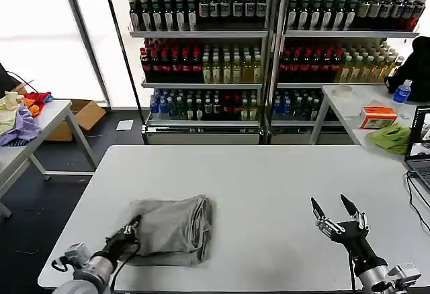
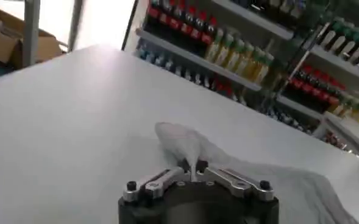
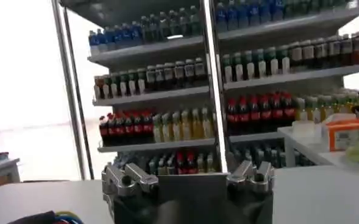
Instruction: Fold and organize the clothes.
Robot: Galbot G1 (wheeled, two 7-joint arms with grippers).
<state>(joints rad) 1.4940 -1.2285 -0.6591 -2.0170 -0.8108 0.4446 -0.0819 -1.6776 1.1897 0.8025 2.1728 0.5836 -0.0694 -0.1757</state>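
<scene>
Room: two tall shelves [image 1: 269, 45] of bottled drinks stand along the far wall, rows sorted by colour. A side table [image 1: 30, 133] at far left carries a heap of coloured fabric [image 1: 20, 109]; a cardboard box [image 1: 84, 116] sits on the floor beside it. A second table [image 1: 353, 116] at far right holds a green cloth [image 1: 391, 137], an orange box [image 1: 378, 116] and a blue-capped bottle [image 1: 402, 91]. A laptop [image 1: 420, 150] shows at the right edge.

Surface: the white tabletop [image 1: 269, 193] spans the near field, plain and flat.

Task item: one grey shirt [image 1: 175, 230] lies folded on the near left part of the tabletop, a compact, roughly square bundle. Its fold lines run near to far, with stacked edges showing along its right side. No print or collar can be made out.

Left claw [image 1: 130, 230]: at the near-left edge of the shirt, fingers drawn together on the fabric. The left wrist view shows a raised pinch of cloth [image 2: 188, 146] caught between the tips.

Right claw [image 1: 336, 213]: poised above the near right part of the tabletop, well apart from the shirt, its two fingers [image 1: 316, 208] spread wide, pointing up and away, holding nothing.
</scene>
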